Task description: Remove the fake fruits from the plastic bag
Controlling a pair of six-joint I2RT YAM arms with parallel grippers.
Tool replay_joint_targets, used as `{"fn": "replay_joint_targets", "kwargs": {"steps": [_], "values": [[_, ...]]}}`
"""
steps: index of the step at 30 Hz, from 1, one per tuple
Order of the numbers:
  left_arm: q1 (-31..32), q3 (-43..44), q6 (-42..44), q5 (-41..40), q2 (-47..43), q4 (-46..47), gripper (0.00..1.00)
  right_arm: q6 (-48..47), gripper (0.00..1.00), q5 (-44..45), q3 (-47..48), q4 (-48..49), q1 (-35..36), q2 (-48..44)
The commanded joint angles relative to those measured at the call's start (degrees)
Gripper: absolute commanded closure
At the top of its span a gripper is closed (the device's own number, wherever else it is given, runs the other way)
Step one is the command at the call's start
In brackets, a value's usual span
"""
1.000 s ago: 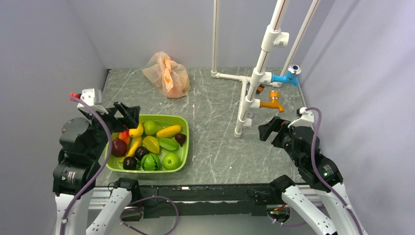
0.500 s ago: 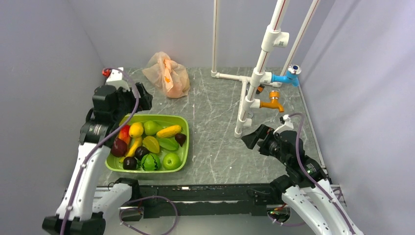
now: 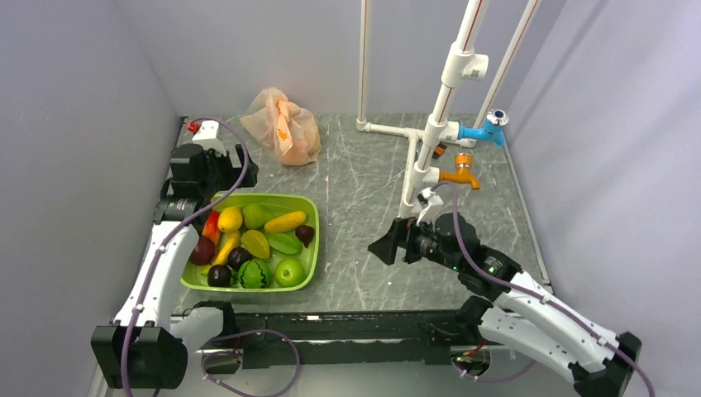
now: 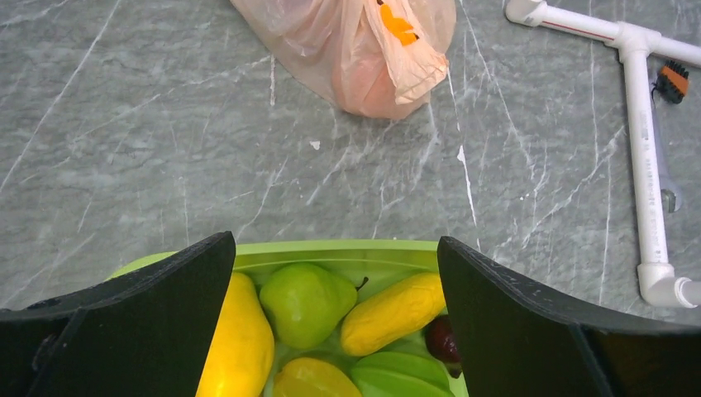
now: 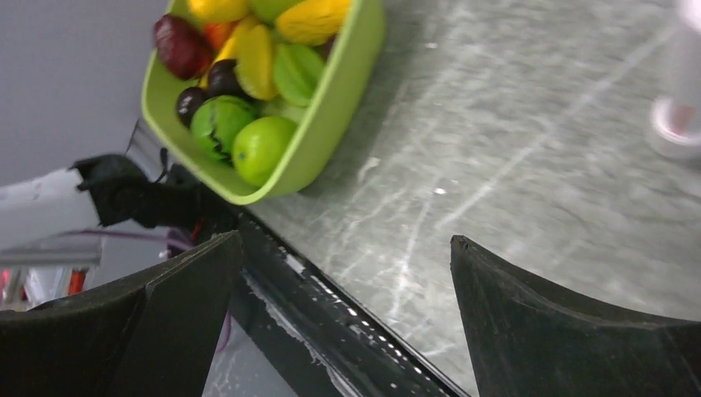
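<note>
Left gripper (image 4: pixel 335 248): hovered at 9 o'clock of the table, over the far rim of the tub; spread wide, gripped nothing; pointed toward the bag at 12 o'clock from it.

Green tub (image 3: pixel 313 248): sat at 8 o'clock of the table, close to the near edge; filled with toy fruit.

Tub, far half: held a yellow lemon-like fruit (image 3: pixel 231 219), a green pear (image 4: pixel 306 302), a long yellow-orange fruit (image 4: pixel 393 313) and a small dark plum (image 3: pixel 305 234) at the 3 o'clock side.

Tub, middle: held a ribbed yellow fruit (image 3: pixel 255 244) beside a ribbed green one (image 3: pixel 283 243); at the 9 o'clock side, a dark red fruit (image 3: pixel 201 248).

Tub, near half: held two dark plums (image 3: pixel 220 275), a striped mini watermelon (image 5: pixel 216 122) and a bright green apple (image 5: pixel 263 147), side by side along the near wall.

Plastic bag (image 3: pixel 281 124): lay at 11 o'clock of the table, near the back wall, well apart from the tub; crumpled, peach-orange, with orange printed marks (image 4: pixel 399 23); untouched by either gripper.

Fake fruits (image 4: pixel 368 87): stayed inside the bag; showed only as a rounded bulge behind the film; could not be told apart.

Table (image 3: pixel 355 190): grey, marbled with white veins.

Right gripper (image 5: pixel 345 244): hung at 5 o'clock of the table, above bare tabletop; spread wide, gripped nothing; faced 9 o'clock, toward the tub's near corner.

Pipe frame (image 3: pixel 430 132): stood at 1 o'clock; white tubing, carried a blue tap (image 3: pixel 482 131) above an orange tap (image 3: pixel 459 175).
</note>
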State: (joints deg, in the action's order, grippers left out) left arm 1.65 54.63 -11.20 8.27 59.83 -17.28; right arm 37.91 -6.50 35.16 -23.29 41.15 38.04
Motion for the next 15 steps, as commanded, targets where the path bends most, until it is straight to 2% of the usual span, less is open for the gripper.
{"fn": "replay_joint_targets", "kwargs": {"steps": [1,4,7,11,15], "values": [[-0.2,0.3,2.5,1.1,-2.0,2.4,0.01,-0.8,0.0,9.9,0.6,13.1,12.5,3.5],[-0.2,-0.8,2.7,2.4,-3.5,3.9,0.01,-2.8,0.0,18.6,2.7,18.9,21.9,10.4],[0.0,-1.1,3.8,-0.2,-5.3,3.3,0.01,-7.9,0.0,26.3,9.6,21.7,27.8,21.9],[2.0,-2.3,6.7,-7.8,-8.3,2.8,0.01,-15.1,0.0,32.0,21.3,20.8,29.4,35.4],[5.6,-4.0,8.8,-20.8,-12.0,3.3,0.01,-19.1,0.0,38.3,31.1,20.1,29.2,46.5]]}}
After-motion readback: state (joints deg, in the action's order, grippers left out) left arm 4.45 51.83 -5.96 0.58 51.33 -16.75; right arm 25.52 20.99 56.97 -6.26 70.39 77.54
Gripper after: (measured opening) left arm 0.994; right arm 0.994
